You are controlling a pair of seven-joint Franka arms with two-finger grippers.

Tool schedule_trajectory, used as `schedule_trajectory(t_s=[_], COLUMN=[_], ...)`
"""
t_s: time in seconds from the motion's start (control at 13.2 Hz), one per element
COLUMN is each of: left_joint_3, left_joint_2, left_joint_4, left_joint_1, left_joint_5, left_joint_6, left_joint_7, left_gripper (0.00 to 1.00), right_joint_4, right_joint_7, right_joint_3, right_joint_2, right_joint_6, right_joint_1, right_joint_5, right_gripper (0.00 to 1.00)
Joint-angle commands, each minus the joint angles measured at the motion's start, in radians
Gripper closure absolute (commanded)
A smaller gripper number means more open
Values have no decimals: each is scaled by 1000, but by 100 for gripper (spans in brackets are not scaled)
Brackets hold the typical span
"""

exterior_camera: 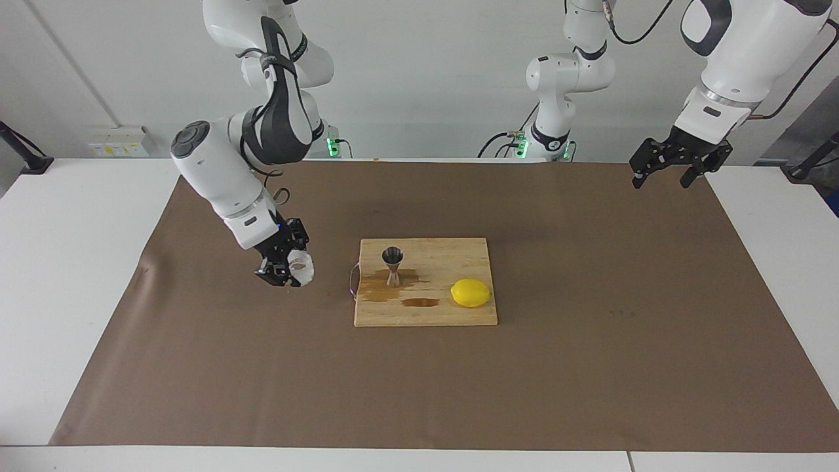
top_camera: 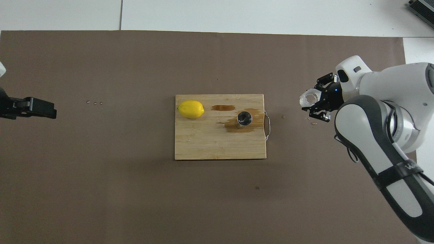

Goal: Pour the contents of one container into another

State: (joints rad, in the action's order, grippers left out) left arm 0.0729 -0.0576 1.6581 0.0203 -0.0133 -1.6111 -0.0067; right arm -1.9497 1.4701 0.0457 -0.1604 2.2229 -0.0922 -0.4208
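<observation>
The cup (exterior_camera: 302, 267) (top_camera: 310, 99) is being held in the right hand (exterior_camera: 288, 270) (top_camera: 320, 106), whose fingers are being kept closed against its knobbly sides. It is being carried tilted, with its mouth turned toward the board (exterior_camera: 459, 314) (top_camera: 203, 142), over the brown mat (exterior_camera: 590, 367) (top_camera: 101, 169) just off the board's handle (exterior_camera: 353, 280) (top_camera: 268, 123), toward the right arm's end of the table (exterior_camera: 65, 262) (top_camera: 271, 13). How high it is being held above the mat cannot be told.

The jigger (exterior_camera: 393, 265) (top_camera: 244, 118) is being left standing upright on the board, near the handle edge, with its dark mouth facing up. A brown wet patch (exterior_camera: 380, 288) (top_camera: 234, 127) is being shown around its foot, and a smaller streak (exterior_camera: 421, 302) (top_camera: 223, 107) is lying apart from it on the wood. A lemon (exterior_camera: 470, 292) (top_camera: 191, 109) is being left on the same board, toward the left arm's end and well apart from the jigger.

The left hand (exterior_camera: 668, 172) (top_camera: 32, 107) is being held waiting, with its fingers spread and nothing between them, over the mat's edge well away from the board, toward the left arm's end of the table.
</observation>
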Motion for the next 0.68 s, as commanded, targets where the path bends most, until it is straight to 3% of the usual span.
schedule_trajectory(t_s=[0.0,0.3,0.61], left_joint_3=[4,4,4], left_joint_2=[-25,-25,-25], left_joint_4=[22,22,22], left_joint_1=[7,7,7], left_joint_5=[6,6,6], left_joint_6=[8,8,8], left_joint_7=[-10,-10,-10], left_gripper=[0,0,0], right_joint_4=[-96,-169,-248], right_joint_7=[126,315,414], right_joint_3=[-13,-12,-13], right_joint_2=[45,41,33], right_joint_6=[9,14,89], right_joint_1=[74,158,160], right_joint_5=[-105,-125,-127], right_gripper=[42,42,42])
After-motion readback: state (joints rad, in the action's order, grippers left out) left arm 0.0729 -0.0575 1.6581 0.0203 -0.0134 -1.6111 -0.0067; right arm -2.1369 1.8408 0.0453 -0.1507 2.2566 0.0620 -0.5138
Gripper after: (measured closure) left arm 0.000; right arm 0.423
